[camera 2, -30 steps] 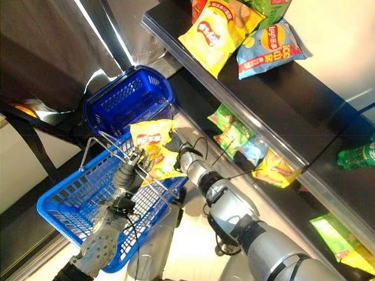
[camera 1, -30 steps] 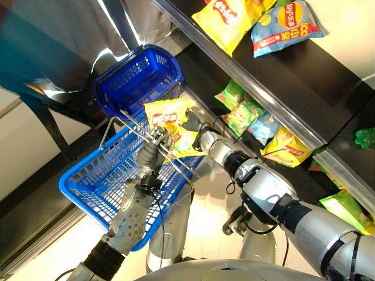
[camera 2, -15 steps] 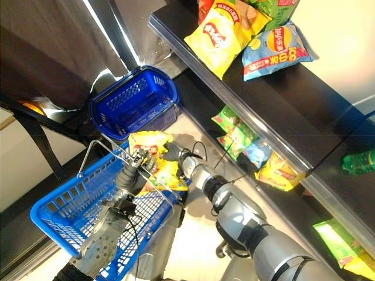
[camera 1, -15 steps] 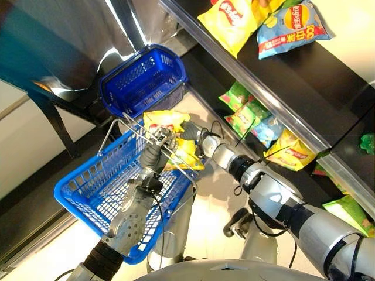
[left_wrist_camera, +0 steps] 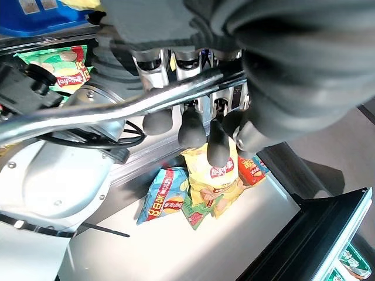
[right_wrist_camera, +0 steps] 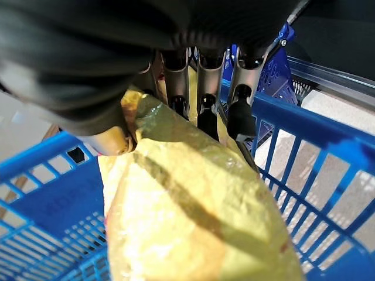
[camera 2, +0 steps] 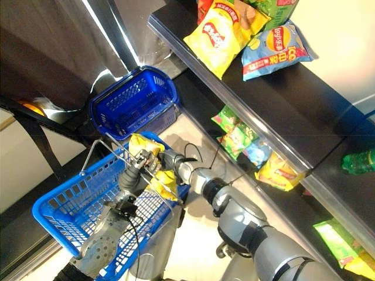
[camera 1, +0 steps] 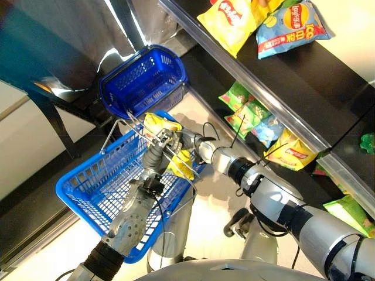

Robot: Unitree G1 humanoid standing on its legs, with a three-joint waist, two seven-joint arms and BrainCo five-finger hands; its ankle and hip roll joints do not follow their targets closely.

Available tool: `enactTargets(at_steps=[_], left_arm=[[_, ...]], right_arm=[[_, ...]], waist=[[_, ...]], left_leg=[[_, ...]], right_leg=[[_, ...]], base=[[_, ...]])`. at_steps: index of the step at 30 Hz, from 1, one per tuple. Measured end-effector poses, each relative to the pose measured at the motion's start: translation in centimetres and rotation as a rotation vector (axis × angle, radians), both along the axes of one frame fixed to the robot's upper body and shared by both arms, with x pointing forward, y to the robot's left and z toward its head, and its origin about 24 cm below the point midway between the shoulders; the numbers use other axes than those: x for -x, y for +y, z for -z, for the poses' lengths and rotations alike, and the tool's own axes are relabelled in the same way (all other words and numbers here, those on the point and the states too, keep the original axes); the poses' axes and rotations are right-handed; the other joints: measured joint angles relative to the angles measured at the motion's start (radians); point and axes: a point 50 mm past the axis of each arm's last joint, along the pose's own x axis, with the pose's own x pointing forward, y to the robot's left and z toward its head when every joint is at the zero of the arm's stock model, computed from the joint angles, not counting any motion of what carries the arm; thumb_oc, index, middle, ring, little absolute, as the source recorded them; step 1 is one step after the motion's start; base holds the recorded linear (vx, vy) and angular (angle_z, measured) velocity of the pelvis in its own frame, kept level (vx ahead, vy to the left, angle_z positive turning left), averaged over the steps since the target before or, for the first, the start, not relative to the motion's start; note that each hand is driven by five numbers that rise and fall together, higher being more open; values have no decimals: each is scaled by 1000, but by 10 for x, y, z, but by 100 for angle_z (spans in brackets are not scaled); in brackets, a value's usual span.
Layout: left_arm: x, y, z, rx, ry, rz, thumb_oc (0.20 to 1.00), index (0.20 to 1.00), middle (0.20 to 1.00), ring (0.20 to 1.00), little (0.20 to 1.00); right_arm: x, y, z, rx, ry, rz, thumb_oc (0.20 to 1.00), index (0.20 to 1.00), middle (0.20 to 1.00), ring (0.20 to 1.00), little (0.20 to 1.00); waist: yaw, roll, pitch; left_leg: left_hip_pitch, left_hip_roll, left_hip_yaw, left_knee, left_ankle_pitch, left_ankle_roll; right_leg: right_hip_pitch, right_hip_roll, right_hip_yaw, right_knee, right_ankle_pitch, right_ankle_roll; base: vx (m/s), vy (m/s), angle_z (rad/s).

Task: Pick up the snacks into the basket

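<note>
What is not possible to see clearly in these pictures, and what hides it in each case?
- Middle of the yellow snack bag: left eye view, hidden behind the left hand and the basket's wire handle.
- Floor of the held blue basket: right wrist view, covered by the bag the right hand pinches.
- Top shelf bags: right eye view, cut off by the upper edge.
- Green bottle: left eye view, cut off by the right edge.

The yellow snack bag [right_wrist_camera: 193, 216] runs off the right wrist view's edge, its lower part unseen
</note>
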Motion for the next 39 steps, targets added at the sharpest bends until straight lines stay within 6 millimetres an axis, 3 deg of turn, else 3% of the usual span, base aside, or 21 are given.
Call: enactTargets(at_steps=[3,4,11,18,24,27,31,32,37,39], left_arm=[[0,0,0,0,-1,2,200,200,200,200,200],[0,0,0,1,-2,2,200,200,200,200,200],[0,-1,-1,3,-8,6,200,200,200,200,200],[0,0,-1,3,-10,3,200,200,200,200,200],[-4,7,-6,23,-32,-51,200,200,200,200,200],[-5,11,-10,25,-53,-79,200,200,200,200,200],[-6,16,-17,32,-84,-111,200,200,200,200,200],[-6,18,-18,37,-88,-119,200,200,200,200,200],[-5,24,-21,45,-103,-155,200,200,200,200,200],[-5,25,-22,44,-105,-158,200,200,200,200,200]], right_arm=[[2,-1,4,2,10,2,200,200,200,200,200],[2,-2,6,0,16,7,1000,1000,1000,1000,1000],[5,-8,15,-7,49,36,1000,1000,1000,1000,1000],[-3,-15,5,-153,56,138,1000,1000,1000,1000,1000],[-5,-13,-15,-288,35,121,1000,1000,1000,1000,1000],[-3,-28,-35,-401,-24,92,1000,1000,1000,1000,1000],[3,-52,-47,-454,-54,71,1000,1000,1000,1000,1000],[9,-61,-50,-462,-63,50,1000,1000,1000,1000,1000],[31,-108,-63,-495,-67,23,1000,1000,1000,1000,1000],[37,-116,-71,-509,-78,9,1000,1000,1000,1000,1000]], waist=[[0,0,0],[-1,0,0],[-3,0,0],[-10,0,0],[-53,-3,0],[-78,-3,1],[-116,-16,7],[-110,-17,8],[-158,-43,23],[-173,-48,26]], left_leg=[[0,0,0,0,0,0],[0,0,0,1,0,0],[0,0,3,2,0,0],[0,1,9,8,0,1],[-9,13,34,26,1,5],[-20,17,39,28,-3,10],[-26,27,52,37,-4,13],[-27,26,56,37,-6,14],[-29,33,70,41,-9,16],[-28,39,73,40,-10,14]], right_leg=[[0,-1,0,0,0,0],[0,-1,0,1,0,0],[-2,-3,2,3,0,-1],[-7,-3,8,4,1,1],[-29,8,35,4,18,2],[-41,12,44,-2,28,2],[-56,16,59,0,35,3],[-58,16,62,0,36,3],[-70,24,80,-2,43,2],[-72,30,83,-3,46,0]], base=[[0,0,0],[0,0,0],[0,0,0],[-5,4,-2],[-50,24,-13],[-7,11,-8],[-2,4,-11],[1,3,-10],[2,-2,-10],[9,-11,-9]])
